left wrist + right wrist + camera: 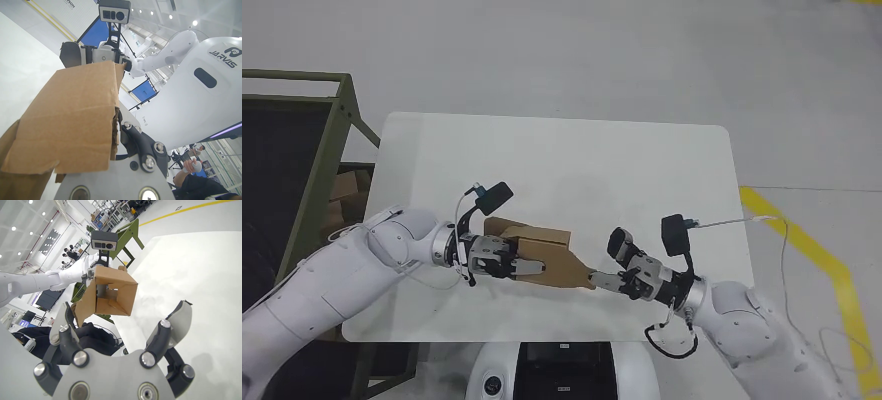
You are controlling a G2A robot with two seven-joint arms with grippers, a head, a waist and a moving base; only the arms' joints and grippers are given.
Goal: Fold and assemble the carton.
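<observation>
**Carton clamped at one end, open jaws at the other**

From above, the brown carton [542, 255] sits at about six o'clock on the white table [562, 160], close to the robot's edge. The left gripper [517, 257] is on the carton's nine o'clock end. The right gripper [610, 268] waits at its four o'clock, where a tapering flap [577, 272] runs out to meet it. Off the table's nine o'clock side stands a green rack [342, 110] with more cardboard [347, 190] inside.

From the left wrist, a broad, creased carton panel with a ragged near edge covers this gripper's fingertips. Only a dark finger link [132, 136] shows beside the panel's edge. At the carton's far end the right gripper's two fingers stand apart, one on either side of the cardboard, and one black pad [70, 55] pokes out past the corner.

From the right wrist, the carton shows as an open-ended square tube, and you can look straight into it. A grey finger [101, 291] of the left gripper is inside the tube and the rest of that gripper is outside the wall, so it has the wall pinched. The right gripper's own fingers [181, 313] are spread wide and hold nothing. The loose flap hangs just beside one of them, and I can't tell whether it touches.
</observation>
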